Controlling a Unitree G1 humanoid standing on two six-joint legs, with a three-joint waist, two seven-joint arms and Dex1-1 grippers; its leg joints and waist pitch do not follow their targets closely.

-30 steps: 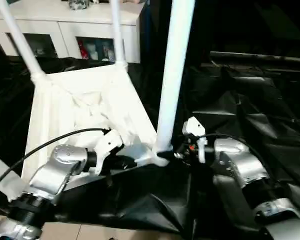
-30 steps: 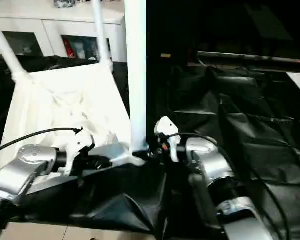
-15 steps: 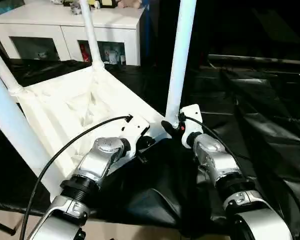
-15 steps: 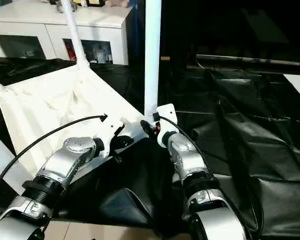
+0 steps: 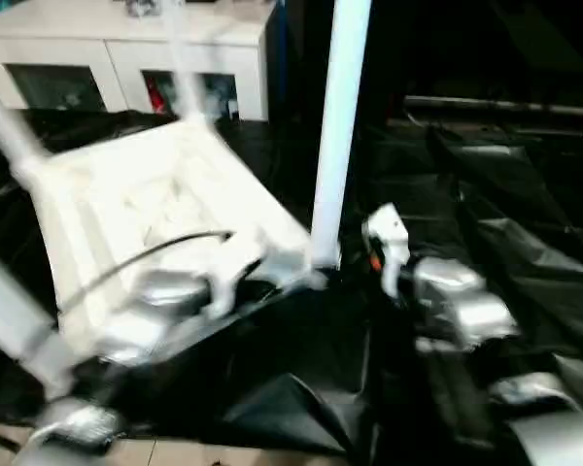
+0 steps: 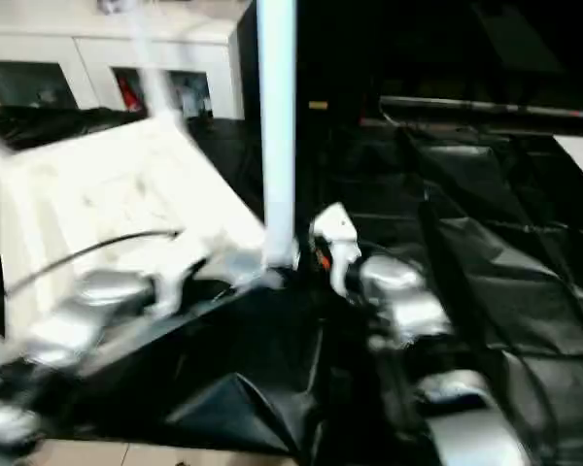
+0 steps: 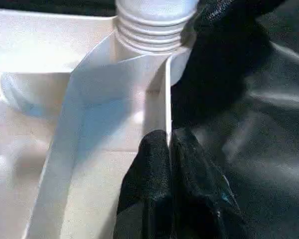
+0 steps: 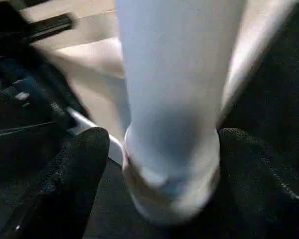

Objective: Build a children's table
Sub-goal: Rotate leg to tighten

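Motion smears my left arm and the far legs of the children's table (image 5: pixel 165 199), which lies upside down on the black sheet (image 5: pixel 505 243), top cut off at the edge. My left jaws (image 7: pixel 169 149) are pinched together on its thin rim beside the threaded socket. My right jaws (image 8: pixel 164 149) stand apart around the near leg (image 5: pixel 338 126), touching nothing I can make out.

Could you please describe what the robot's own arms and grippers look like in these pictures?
Both forearms are rounded silver metal housings with dark joint rings. The left arm has a thin black cable arching over it. The right arm carries a white wrist block with a small orange-red mark. The fingers of each gripper are black, rounded and matte.
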